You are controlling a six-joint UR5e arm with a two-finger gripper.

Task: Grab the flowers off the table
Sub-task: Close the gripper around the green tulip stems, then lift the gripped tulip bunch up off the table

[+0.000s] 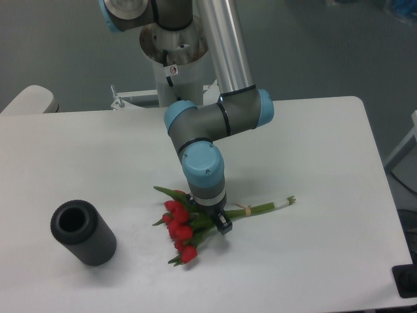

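Fixed camera, single view. Table (313, 156): white, smooth, rounded corners; fills most of the frame. Flowers (184, 228): small bunch lying flat on the table near its middle, slightly toward the front edge; red buds clustered at the lower left, green leaves spreading around them, long green stems running right and a little upward to a cut end; pale band around the stems just right of the gripper. Gripper (216, 220): black, pointing down from the grey and blue wrist, set over the bunch where leaves meet stems; one dark finger (225, 224) visible at the stems, the other hidden behind the wrist and leaves; whether it is clenched on the stems or released cannot be told. Black ribbed cylinder (83, 233): hollow, standing upright at the left front of the table, well apart from the flowers.
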